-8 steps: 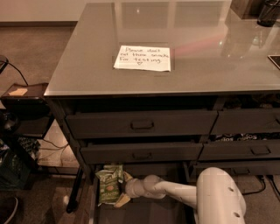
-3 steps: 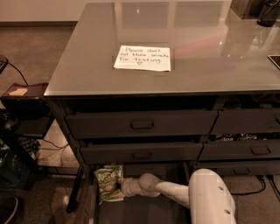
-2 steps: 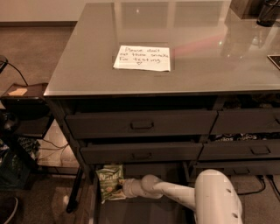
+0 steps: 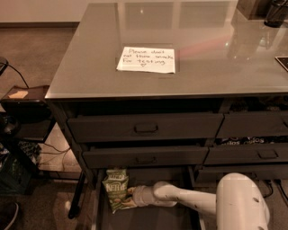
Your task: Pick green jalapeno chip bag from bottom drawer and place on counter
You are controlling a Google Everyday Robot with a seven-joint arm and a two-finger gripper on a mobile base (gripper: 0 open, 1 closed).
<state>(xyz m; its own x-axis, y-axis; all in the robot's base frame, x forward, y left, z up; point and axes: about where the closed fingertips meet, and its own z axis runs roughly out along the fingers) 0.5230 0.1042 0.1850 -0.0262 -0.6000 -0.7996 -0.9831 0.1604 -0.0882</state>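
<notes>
The green jalapeno chip bag stands with its white "KETTLE" lettering facing out at the left end of the open bottom drawer, below the cabinet. My gripper is low in that drawer at the end of the white arm, right against the bag's right edge. The wrist hides where it meets the bag. The counter is above, glossy grey-brown, with a white handwritten note on it.
A sliver of another green bag shows behind the KETTLE bag. Two dark drawer fronts with handles overhang the open drawer. Right-hand drawers stand slightly open. A dark shelf and cables are at left, and dark objects at the counter's back right.
The arm's elbow has shifted a little to the right. The gripper has stayed against the bag, and the bag has barely moved.
</notes>
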